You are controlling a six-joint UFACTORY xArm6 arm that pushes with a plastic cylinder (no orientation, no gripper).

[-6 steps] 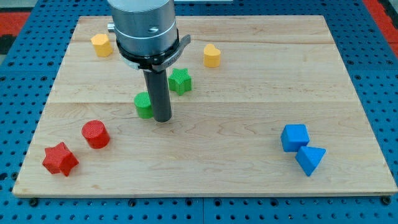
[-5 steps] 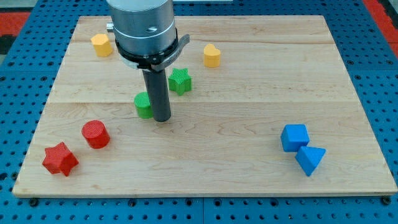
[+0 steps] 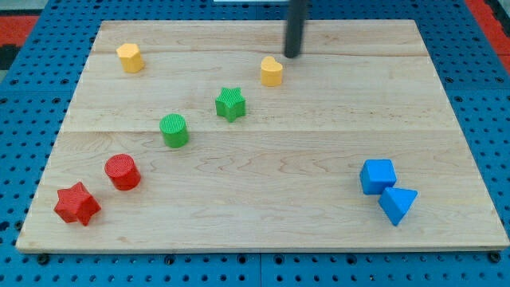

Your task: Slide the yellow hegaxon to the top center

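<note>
The yellow hexagon [image 3: 130, 57] sits near the board's top left corner. My tip [image 3: 293, 54] stands near the top centre, just up and right of a yellow heart-shaped block [image 3: 272, 71] and apart from it. The tip is far to the right of the hexagon. The rod rises out of the view's top.
A green star [image 3: 230, 104] and a green cylinder [image 3: 174, 130] lie left of centre. A red cylinder [image 3: 123, 171] and a red star [image 3: 76, 204] lie at the bottom left. A blue cube [image 3: 377, 175] and a blue triangle [image 3: 398, 204] touch at the bottom right.
The rod has moved from beside the green cylinder up and right to the top centre. The green cylinder sits slightly further left. The other blocks have not moved.
</note>
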